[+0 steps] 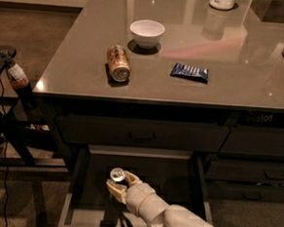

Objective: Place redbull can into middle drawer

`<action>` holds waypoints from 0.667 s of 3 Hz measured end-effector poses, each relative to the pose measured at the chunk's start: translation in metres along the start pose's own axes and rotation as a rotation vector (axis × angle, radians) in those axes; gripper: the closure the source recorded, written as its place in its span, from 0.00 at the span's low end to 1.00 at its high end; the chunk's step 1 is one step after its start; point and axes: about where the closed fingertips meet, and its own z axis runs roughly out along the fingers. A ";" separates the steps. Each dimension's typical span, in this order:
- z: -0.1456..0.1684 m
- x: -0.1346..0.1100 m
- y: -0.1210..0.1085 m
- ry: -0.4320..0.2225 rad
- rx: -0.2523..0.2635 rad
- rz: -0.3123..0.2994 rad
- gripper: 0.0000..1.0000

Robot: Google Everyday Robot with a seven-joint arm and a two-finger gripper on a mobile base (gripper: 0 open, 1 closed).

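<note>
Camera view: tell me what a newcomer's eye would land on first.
First, the pale robot arm at bottom right, its gripper shut around a slim silver-topped redbull can over the open, wide dark-grey middle drawer. Next, on the glossy grey-brown countertop above, a tan-gold metal can lies on its side, near a round white bowl and a dark blue snack packet.
</note>
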 end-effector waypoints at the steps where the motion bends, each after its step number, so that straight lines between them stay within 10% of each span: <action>1: 0.007 0.016 -0.012 0.005 0.044 -0.001 1.00; 2: 0.012 0.026 -0.020 0.023 0.063 -0.014 1.00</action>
